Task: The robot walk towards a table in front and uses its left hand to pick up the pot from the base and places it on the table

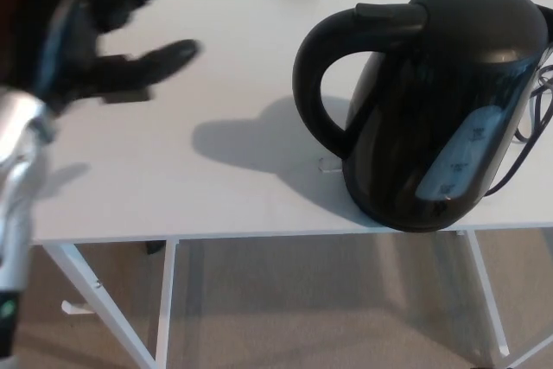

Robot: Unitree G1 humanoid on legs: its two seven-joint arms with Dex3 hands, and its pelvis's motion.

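Head view: the robot's left hand hangs over the far left of the white table, empty, its thick fingers spread apart and pointing toward the black pot. The pot stands well apart from the hand on the right side of the tabletop, close to the front edge. Its looped handle faces left, toward the hand, a placing that looks suited to a left-handed grasp. The spread fingers read as readiness to close round that loop, though the reach is not yet across the bare stretch of table between them. A dark cord trails off behind the pot at the picture's right edge. The base named in the task cannot be made out: the pot's body covers whatever lies under it, so whether it sits on a base or straight on the table is unclear. The hand is blurred, its thumb hard to tell from the fingers, and the silver forearm is cut off at the left edge. The pot's right side is cropped too. The right hand does not show
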